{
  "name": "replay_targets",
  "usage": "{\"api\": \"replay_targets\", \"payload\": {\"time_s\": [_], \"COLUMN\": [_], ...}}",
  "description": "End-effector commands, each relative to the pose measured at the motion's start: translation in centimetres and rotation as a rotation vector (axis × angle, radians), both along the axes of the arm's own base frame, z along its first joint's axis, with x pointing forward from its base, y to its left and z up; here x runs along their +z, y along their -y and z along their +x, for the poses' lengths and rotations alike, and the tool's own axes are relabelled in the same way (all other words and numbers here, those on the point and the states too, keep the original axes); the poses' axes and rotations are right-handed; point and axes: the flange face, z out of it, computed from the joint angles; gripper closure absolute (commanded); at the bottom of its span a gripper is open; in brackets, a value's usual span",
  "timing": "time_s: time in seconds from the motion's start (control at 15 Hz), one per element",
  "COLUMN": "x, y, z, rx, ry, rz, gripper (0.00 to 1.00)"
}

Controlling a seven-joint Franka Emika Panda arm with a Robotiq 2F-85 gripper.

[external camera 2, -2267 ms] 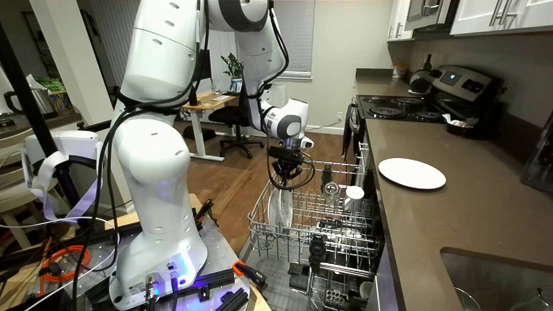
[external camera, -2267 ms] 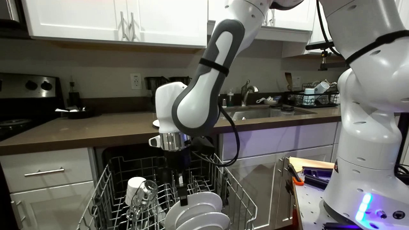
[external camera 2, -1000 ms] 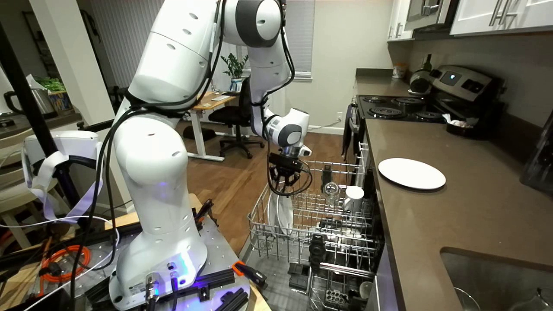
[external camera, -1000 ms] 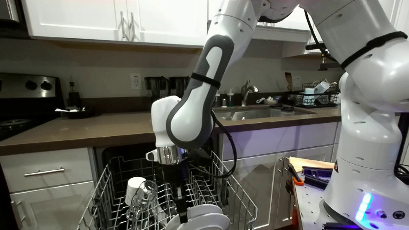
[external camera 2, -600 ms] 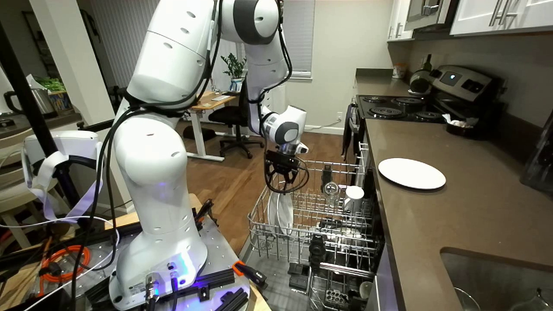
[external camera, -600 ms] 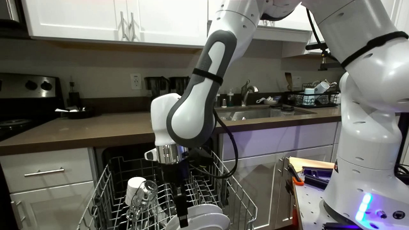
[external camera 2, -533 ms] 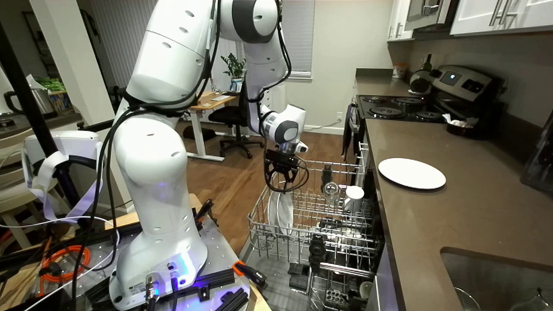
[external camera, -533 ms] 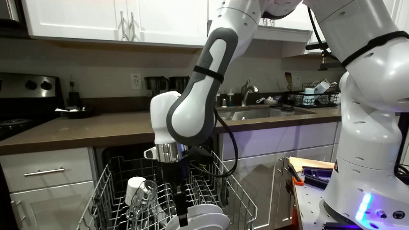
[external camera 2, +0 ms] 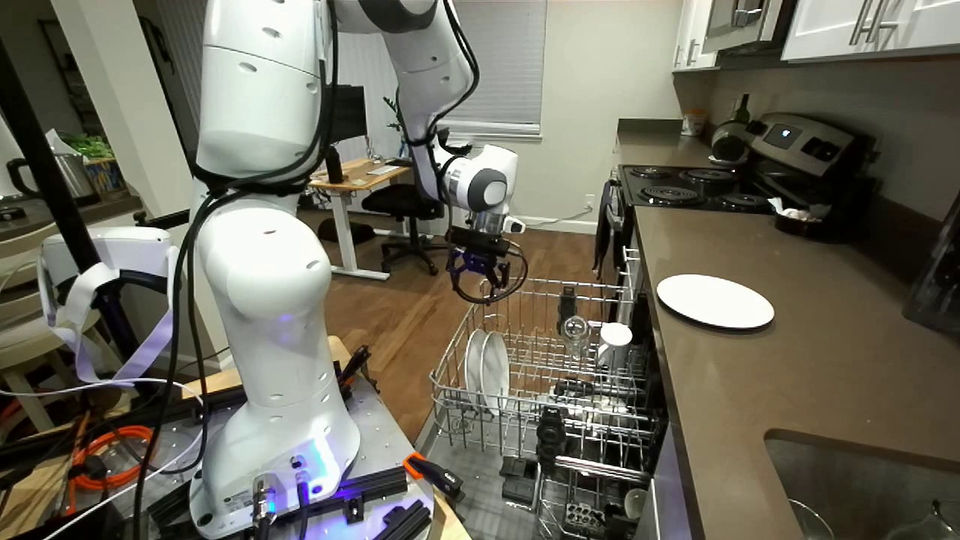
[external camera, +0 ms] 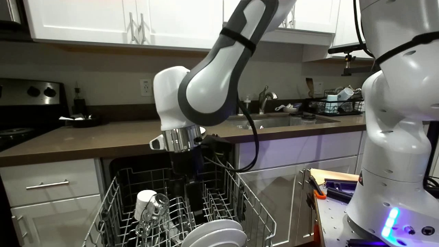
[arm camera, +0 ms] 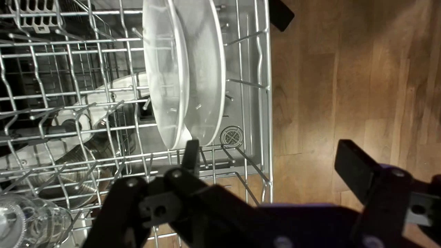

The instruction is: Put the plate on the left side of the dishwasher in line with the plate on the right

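Observation:
Two white plates stand on edge, close together and about parallel, in the dishwasher's upper rack [external camera 2: 525, 411]. In the wrist view the left plate [arm camera: 162, 79] partly overlaps the right plate [arm camera: 206, 79], their near ends about level. An exterior view shows the pair side by side, the left plate [external camera 2: 474, 360] beside the right plate [external camera 2: 496, 371]. My gripper [arm camera: 270, 155] is open, its black fingers [arm camera: 355, 168] spread wide with nothing between them. It hangs above the rack, apart from both plates. The plates' lower edges are hidden in an exterior view.
A white mug [external camera: 144, 204] and a clear glass [external camera: 159, 206] sit in the rack. The rack's wire side [arm camera: 269, 103] borders the wood floor. A white plate [external camera 2: 716, 301] lies on the brown counter [external camera 2: 750, 390] beside the dishwasher.
My gripper has opened, let go of a plate and risen away from the rack. That plate has come down from its earlier raised position and now sits close beside the other.

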Motion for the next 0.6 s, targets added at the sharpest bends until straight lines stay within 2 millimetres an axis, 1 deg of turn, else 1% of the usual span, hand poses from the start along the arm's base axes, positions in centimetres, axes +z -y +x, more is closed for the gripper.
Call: {"api": "replay_targets", "payload": {"time_s": [0.0,0.13,0.2,0.27,0.33,0.53], "x": [3.6,5.1,3.6,4.1,4.2,3.6], "y": [-0.6,-1.2,-1.2,-1.4,-1.5,-1.3], "z": [-1.3,-1.3,-0.3,-0.4,-0.4,-0.4], "rx": [-0.007,0.004,0.009,0.013,0.014,0.01], "ry": [0.054,0.111,0.066,0.076,0.077,0.066], "rz": [-0.052,-0.043,-0.025,-0.024,-0.024,-0.027], "gripper": [0.0,0.0,0.0,0.0,0.0,0.0]}}
